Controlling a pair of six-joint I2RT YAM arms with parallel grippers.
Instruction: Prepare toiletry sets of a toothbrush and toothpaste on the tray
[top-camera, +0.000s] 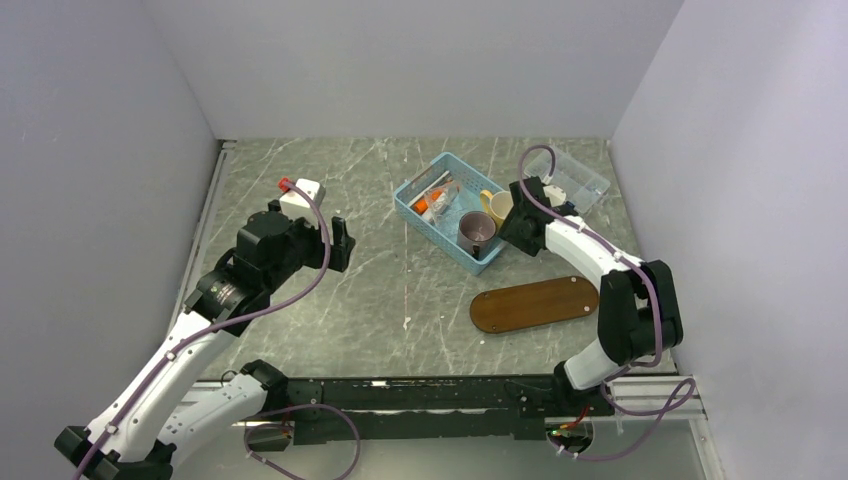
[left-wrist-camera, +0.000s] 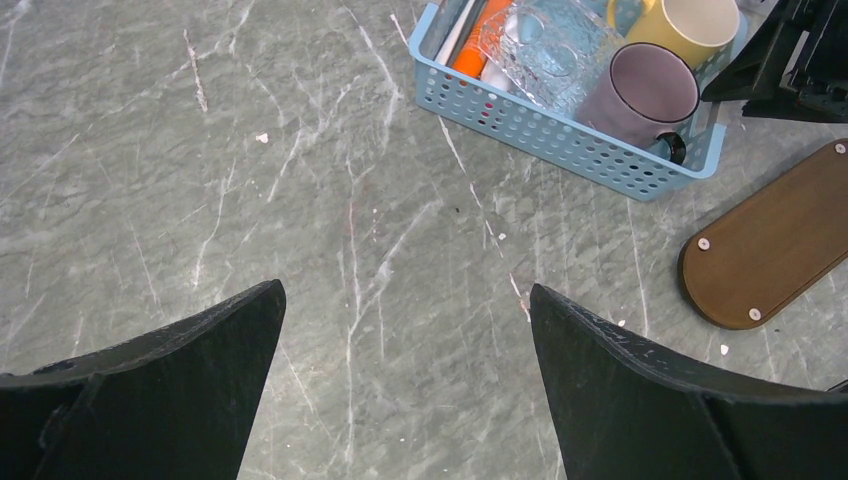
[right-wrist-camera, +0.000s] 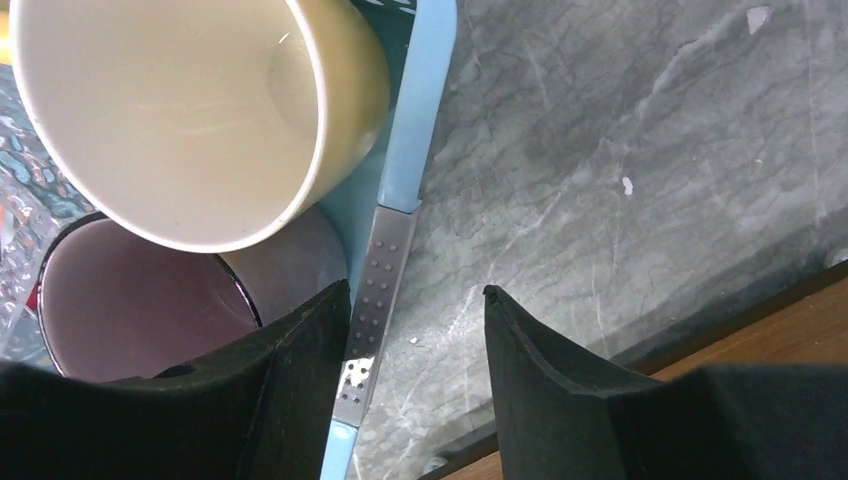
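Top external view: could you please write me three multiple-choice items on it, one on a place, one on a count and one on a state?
1. Where does the tray lie relative to the blue basket?
A) inside it
B) on the table, on the robot's side of it
C) beyond it, at the back wall

2. How many mugs are in the basket?
A) one
B) two
C) four

3. How is the left hand?
A) open, holding nothing
B) shut on a mug
C) shut on the tray

Answers:
1 B: the tray lies flat on the table, nearer the robot than the basket.
2 B: there is a yellow mug and a purple mug.
3 A: its fingers stand wide apart above the table.
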